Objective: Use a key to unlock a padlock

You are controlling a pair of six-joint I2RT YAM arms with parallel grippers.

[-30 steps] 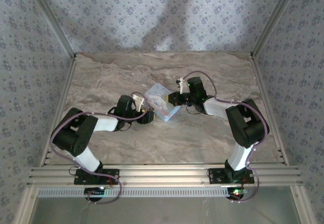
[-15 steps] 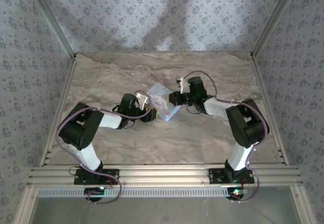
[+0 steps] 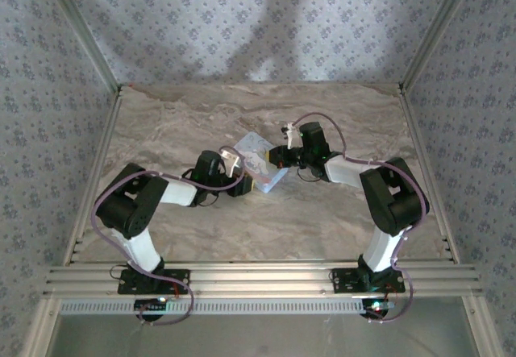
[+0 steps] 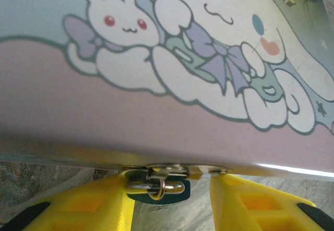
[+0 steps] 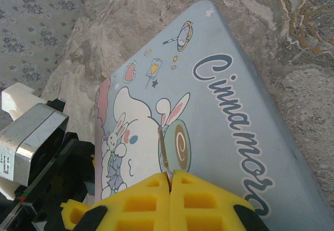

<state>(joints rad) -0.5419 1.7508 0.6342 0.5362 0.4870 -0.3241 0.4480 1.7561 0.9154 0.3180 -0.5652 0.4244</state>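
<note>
So, left pincer [image 4: 169, 180] sits spread around the padlock [image 4: 156, 189] at the tin box [image 4: 156, 116] edge; right pincer [image 5: 169, 178] pinches the key [image 5: 163, 150].

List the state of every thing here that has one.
tin box, lid shut, flat on the table.
padlock, hooked through the box's clasp, apparently locked.
key, pinched in the right gripper, not inserted.
left gripper, open, jaws either side of the padlock.
right gripper, shut on the key.
</note>
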